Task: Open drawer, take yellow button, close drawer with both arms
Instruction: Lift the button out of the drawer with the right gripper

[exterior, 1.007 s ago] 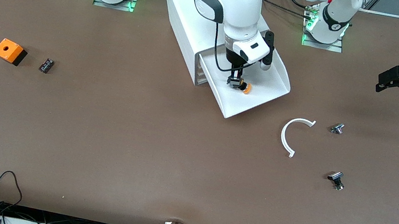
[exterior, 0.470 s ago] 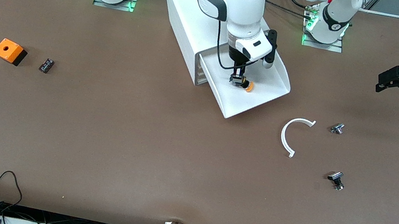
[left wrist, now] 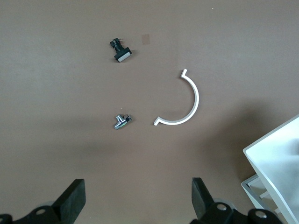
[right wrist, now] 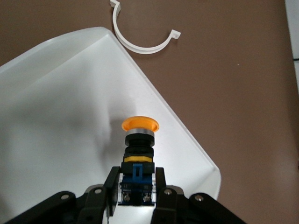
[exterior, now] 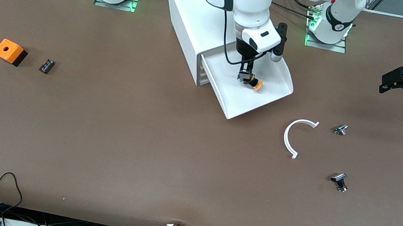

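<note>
The top drawer of the white cabinet stands pulled out toward the front camera. My right gripper is over the drawer and shut on the button, gripping its black-and-blue stem with the orange cap sticking out. In the right wrist view the button sits between the fingers, lifted above the drawer's white floor. My left gripper waits open and empty in the air at the left arm's end of the table; its fingers show in the left wrist view.
A white C-shaped clip lies near the drawer's front corner. Two small silver-and-black parts lie toward the left arm's end. An orange cube with a hole and a small black part lie toward the right arm's end.
My right gripper has risen with the button from the drawer floor and shifted a little toward the left arm's end. The left arm has not moved.
</note>
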